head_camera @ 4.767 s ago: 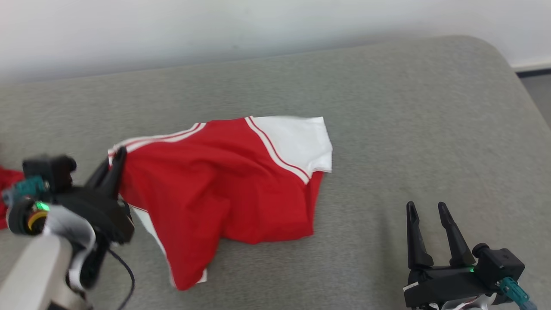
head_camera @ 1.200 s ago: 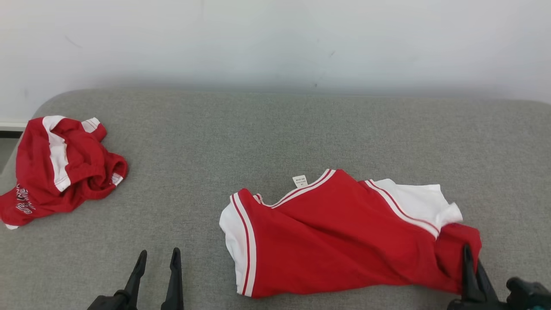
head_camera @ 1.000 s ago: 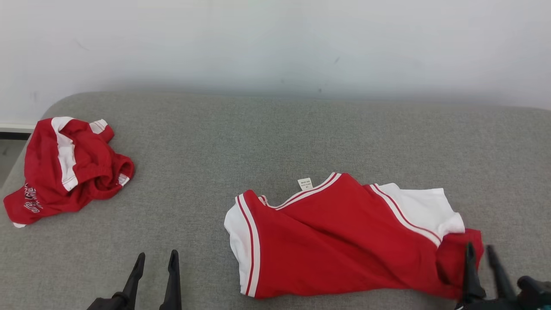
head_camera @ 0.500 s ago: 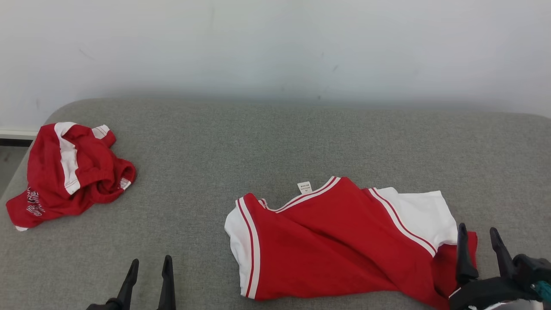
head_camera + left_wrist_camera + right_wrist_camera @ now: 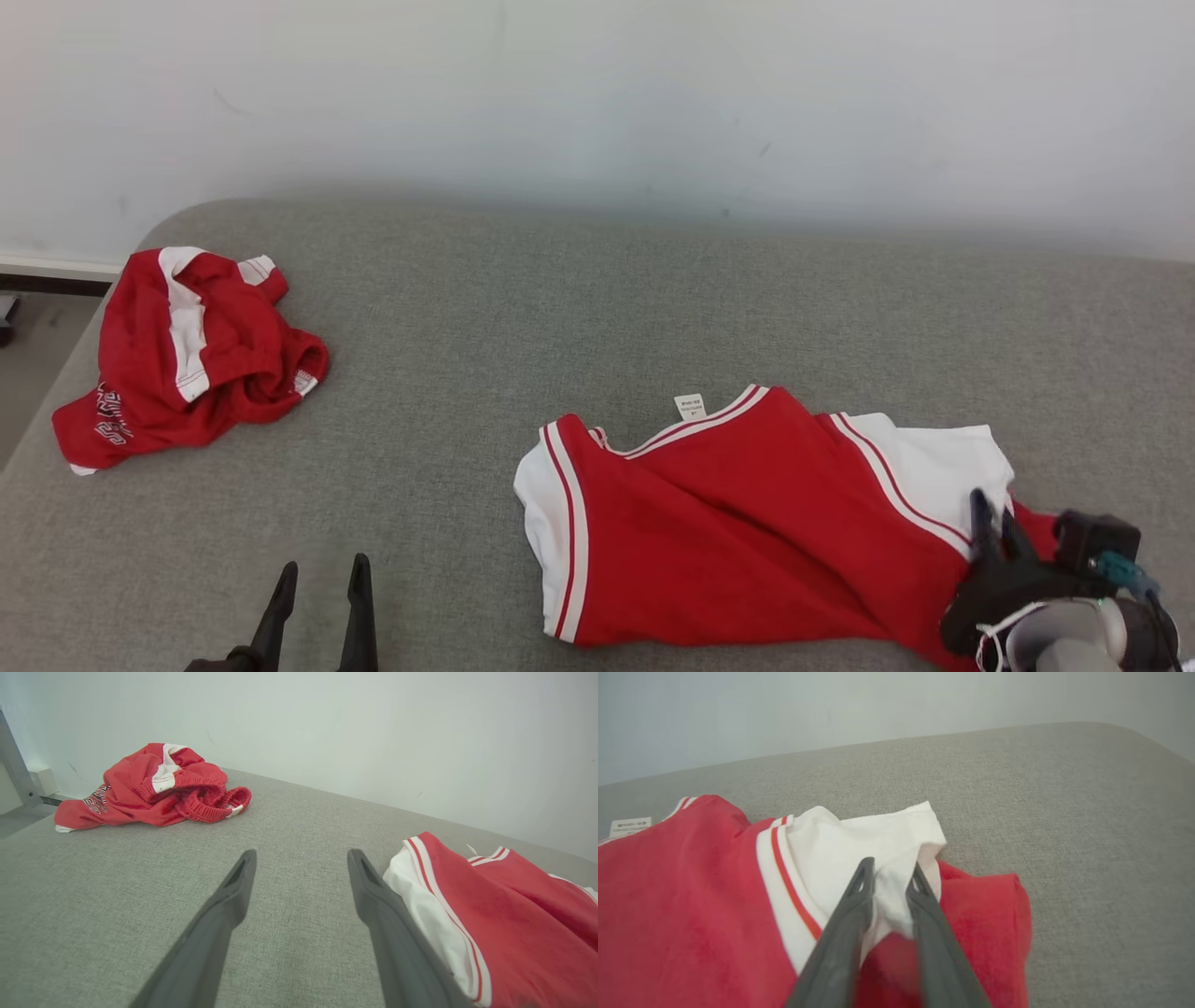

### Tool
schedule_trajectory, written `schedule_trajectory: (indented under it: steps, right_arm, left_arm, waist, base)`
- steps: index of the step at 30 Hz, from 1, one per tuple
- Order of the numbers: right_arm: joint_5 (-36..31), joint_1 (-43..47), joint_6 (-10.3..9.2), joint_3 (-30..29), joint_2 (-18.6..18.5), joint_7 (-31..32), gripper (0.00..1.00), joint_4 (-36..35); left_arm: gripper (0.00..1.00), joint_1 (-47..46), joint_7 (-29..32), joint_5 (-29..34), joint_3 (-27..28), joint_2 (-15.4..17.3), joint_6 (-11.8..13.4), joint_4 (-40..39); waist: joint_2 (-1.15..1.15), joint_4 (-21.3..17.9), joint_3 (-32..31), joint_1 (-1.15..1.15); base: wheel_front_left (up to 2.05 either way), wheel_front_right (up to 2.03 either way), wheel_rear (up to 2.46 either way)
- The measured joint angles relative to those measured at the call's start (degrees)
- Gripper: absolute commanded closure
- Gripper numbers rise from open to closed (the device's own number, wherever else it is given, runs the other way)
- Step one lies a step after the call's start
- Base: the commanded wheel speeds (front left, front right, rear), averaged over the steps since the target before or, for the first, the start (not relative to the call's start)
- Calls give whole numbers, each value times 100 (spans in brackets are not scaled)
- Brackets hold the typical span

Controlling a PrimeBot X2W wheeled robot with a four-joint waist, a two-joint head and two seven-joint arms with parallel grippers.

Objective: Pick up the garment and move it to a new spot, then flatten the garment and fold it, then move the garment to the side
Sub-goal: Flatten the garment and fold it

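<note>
Right gripper (image 5: 991,506) shifting from hem (image 5: 1039,528) to sleeve (image 5: 943,462) | jaws clamping garment (image 5: 747,532) (flattening likely starting) | left gripper (image 5: 323,565) jaws apart

Left gripper (image 5: 323,562) well left of the garment (image 5: 747,523), fingers spread wide, empty, right gripper (image 5: 992,504) at its right end, fingers pinching a white fold.

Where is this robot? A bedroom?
Maybe, hard to say. A grey fabric bed-like cushion sits against a plain white wall, with a red-and-white shirt and crumpled red shorts on it.
</note>
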Motion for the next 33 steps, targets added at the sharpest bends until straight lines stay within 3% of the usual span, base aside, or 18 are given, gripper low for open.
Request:
schedule_trajectory:
  steps: [5, 9, 14, 18, 21, 26, 27, 28, 29, 33]
  right_arm:
    - [155, -318, 0, 299, -1, -138, 100, -131]
    - [318, -401, 0, 790, 130, -176, 100, -896]
    - [584, -272, 0, 1908, 322, -179, 100, -2173]
    - [733, 38, 0, 2939, 404, -178, 100, -2719]
    - [879, 261, 0, 3646, 458, -178, 100, -2749]
    - [987, 376, 0, 4733, 403, -179, 100, -2085]
    - [1057, 376, 0, 4822, 400, -178, 93, -1898]
    - [1127, 376, 0, 4840, 397, -176, 8, -1744]
    - [1200, 372, 0, 4821, 399, -178, 0, -1731]
    - [1346, 300, 0, 4731, 453, -179, 0, -2111]
  left_arm:
    - [0, 7, 0, 0, 86, 1, 0, -4]
    - [0, 1, 0, -1, 129, 1, 0, -7]
    - [0, -34, 0, -10, 111, 1, 0, -22]
    - [0, -57, 0, -44, 82, 0, 0, -27]
    - [0, -47, 0, -53, 104, 1, 0, -36]
    - [0, -20, 0, -79, 109, 1, 0, -23]
    - [0, -17, 0, -85, 108, 2, 0, -14]
    - [0, -17, 0, -87, 107, 0, 0, -8]
    - [0, -15, 0, -92, 105, 2, 0, -2]
    - [0, -5, 0, -91, 126, 1, 0, 7]
  waist:
    - [0, 9, 19, 0]
    - [0, -15, 22, 0]
    - [0, 6, 47, 0]
    - [0, 76, 65, 0]
    - [0, 139, 73, 0]
    - [0, 219, 73, 0]
    - [0, 231, 68, 0]
    - [0, 240, 60, 0]
    - [0, 244, 52, 0]
    - [0, 221, 12, 0]
  base:
    - [0, 0, 0]
    - [0, 0, 0]
    - [0, 0, 0]
    - [0, 0, 0]
    - [0, 0, 0]
    - [0, 0, 0]
    - [0, 0, 0]
    - [0, 0, 0]
    - [0, 0, 0]
    - [0, 0, 0]
